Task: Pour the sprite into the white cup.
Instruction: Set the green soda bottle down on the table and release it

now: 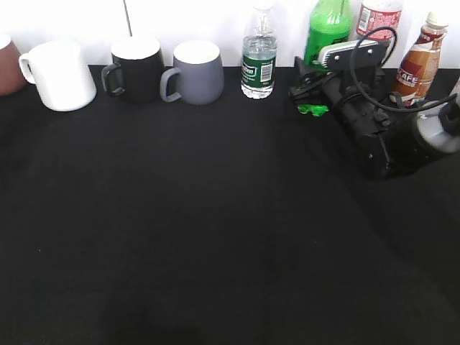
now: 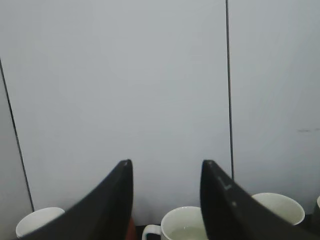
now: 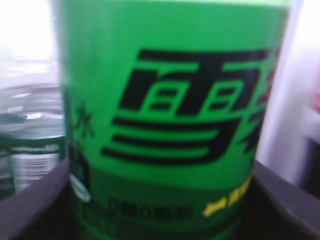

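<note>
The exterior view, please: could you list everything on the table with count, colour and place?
Glossy ceramic mug: one, white, back left.
Brown object: one, cut off at left edge.
Matte mug: one, black, beside the white one.
Grey mug: one, right of black.
Clear water bottle: one, dark-green label, back centre.
Translucent green Sprite bottle: one, back right.
Red-labelled bottle: one, behind arm.
Brown drink bottle: one, far right.
Right hand: black, around the Sprite.
Left hand: out of view.

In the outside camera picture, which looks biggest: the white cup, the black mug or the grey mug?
1. white cup, though it stands a little nearer the camera
2. black mug and grey mug, too alike to rank
</note>
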Robot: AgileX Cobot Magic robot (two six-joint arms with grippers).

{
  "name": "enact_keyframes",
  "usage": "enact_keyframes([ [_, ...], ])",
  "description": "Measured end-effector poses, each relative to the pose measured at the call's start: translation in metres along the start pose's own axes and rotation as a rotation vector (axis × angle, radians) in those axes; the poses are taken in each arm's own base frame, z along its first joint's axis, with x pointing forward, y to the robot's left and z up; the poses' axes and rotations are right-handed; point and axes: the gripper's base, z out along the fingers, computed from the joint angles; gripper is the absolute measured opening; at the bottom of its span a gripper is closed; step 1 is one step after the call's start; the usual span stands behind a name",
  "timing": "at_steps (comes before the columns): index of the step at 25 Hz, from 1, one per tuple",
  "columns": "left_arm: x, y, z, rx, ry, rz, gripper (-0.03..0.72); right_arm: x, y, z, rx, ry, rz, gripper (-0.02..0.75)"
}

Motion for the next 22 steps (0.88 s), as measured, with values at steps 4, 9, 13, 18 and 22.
enact_keyframes([
  [4, 0.000, 0.000, 0.000, 0.000, 0.004, 0.000, 0.343, -0.026, -0.003, 0.003, 0.010, -0.050, 0.041, 0.557],
  [9, 0.001, -0.001, 0.000, 0.013, 0.010, 0.015, 0.343, -0.033, -0.003, 0.004, 0.011, -0.064, 0.057, 0.557],
  [13, 0.001, -0.001, 0.000, 0.014, 0.009, 0.021, 0.343, -0.041, -0.004, 0.001, 0.005, -0.030, 0.059, 0.557],
  [18, 0.010, -0.002, 0.006, 0.019, 0.036, 0.028, 0.343, -0.035, -0.004, -0.015, -0.004, 0.011, 0.053, 0.557],
  [22, 0.011, -0.002, 0.006, 0.019, 0.035, 0.030, 0.343, -0.035, -0.004, -0.015, -0.002, 0.013, 0.054, 0.557],
])
